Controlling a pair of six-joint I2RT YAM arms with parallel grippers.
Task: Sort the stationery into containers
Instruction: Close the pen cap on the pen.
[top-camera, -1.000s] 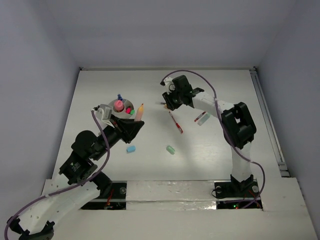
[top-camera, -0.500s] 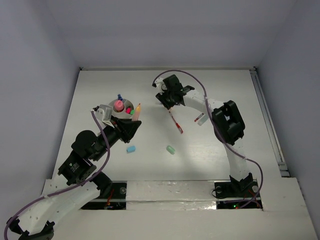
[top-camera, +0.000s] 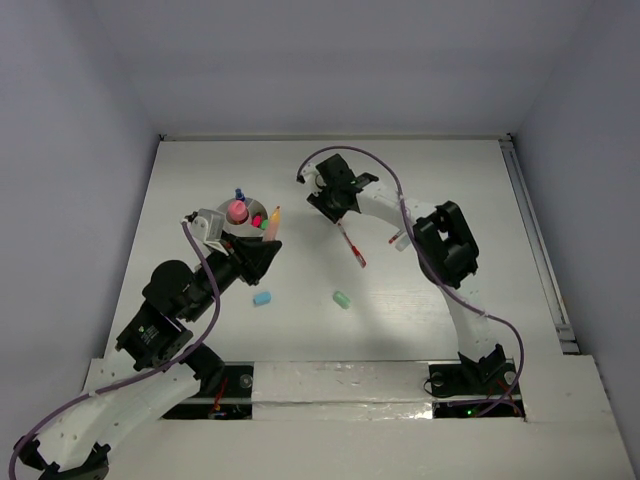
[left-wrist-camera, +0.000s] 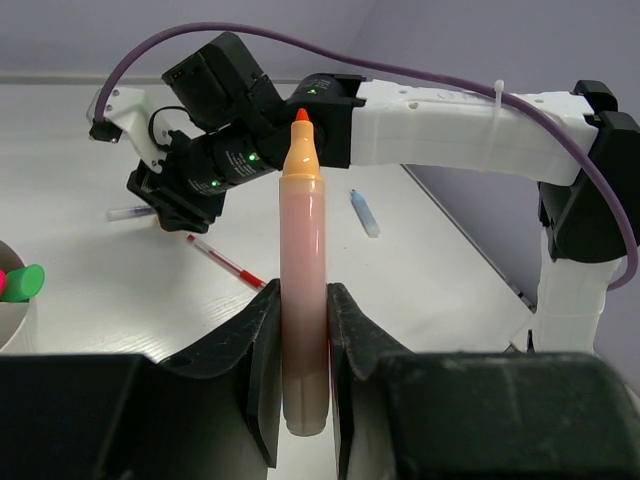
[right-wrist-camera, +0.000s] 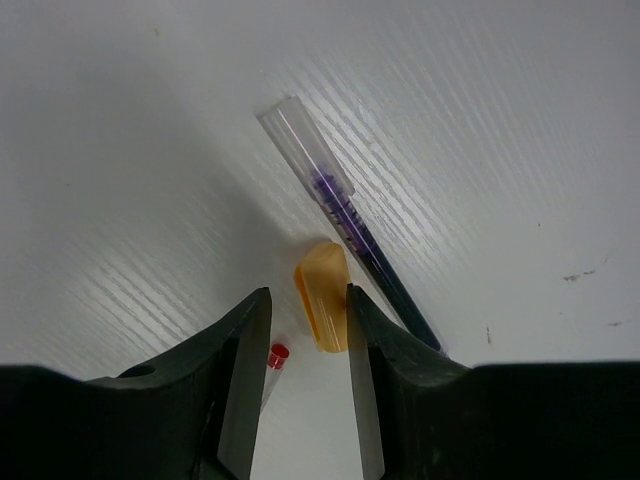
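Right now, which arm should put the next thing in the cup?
Left. The left gripper is shut on the orange marker, right beside the white cup. The right gripper hangs open over an orange cap beside a pen, farther away.

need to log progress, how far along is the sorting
Done: pink marker and green marker stand in the cup. In hand: the left fingers grip the orange marker. Remaining: red pen, orange cap and dark pen by the right fingers, pale marker near the right arm, blue eraser, mint eraser.
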